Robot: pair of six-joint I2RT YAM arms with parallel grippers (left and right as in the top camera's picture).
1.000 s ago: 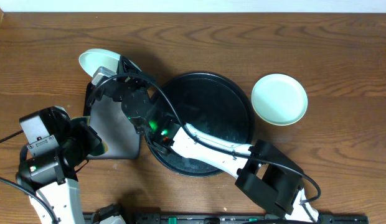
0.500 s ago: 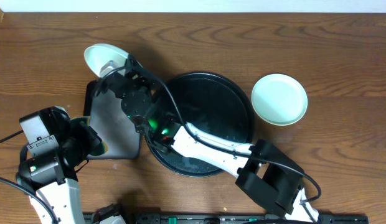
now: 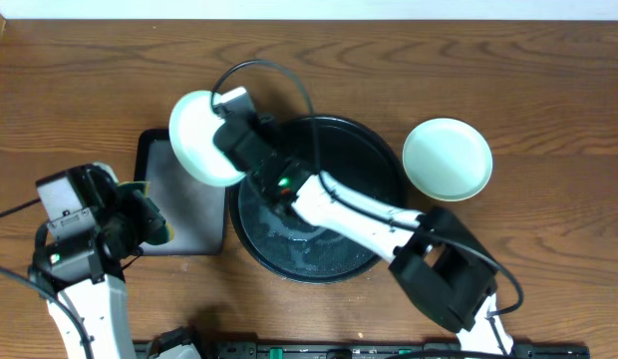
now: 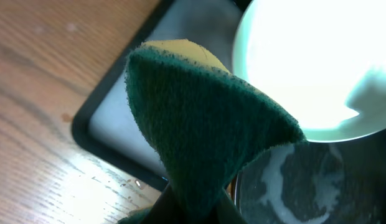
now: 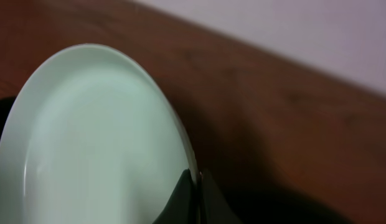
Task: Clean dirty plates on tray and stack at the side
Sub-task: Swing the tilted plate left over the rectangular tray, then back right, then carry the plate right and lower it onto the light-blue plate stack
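A pale mint plate hangs tilted over the gap between the two trays, and my right gripper is shut on its rim. In the right wrist view this plate fills the left side, its edge pinched in my right gripper. A second mint plate lies flat on the table to the right of the round black tray. My left gripper is shut on a green and yellow sponge, beside the held plate.
A rectangular black tray with a grey inside lies left of the round tray, under the sponge. Wet streaks show on the round tray's floor. The right arm stretches across the round tray. A pale wall runs along the table's far edge.
The right gripper has carried the plate to the right, from behind the rectangular tray toward the round tray, and turned it. The left arm barely moved with the sponge.
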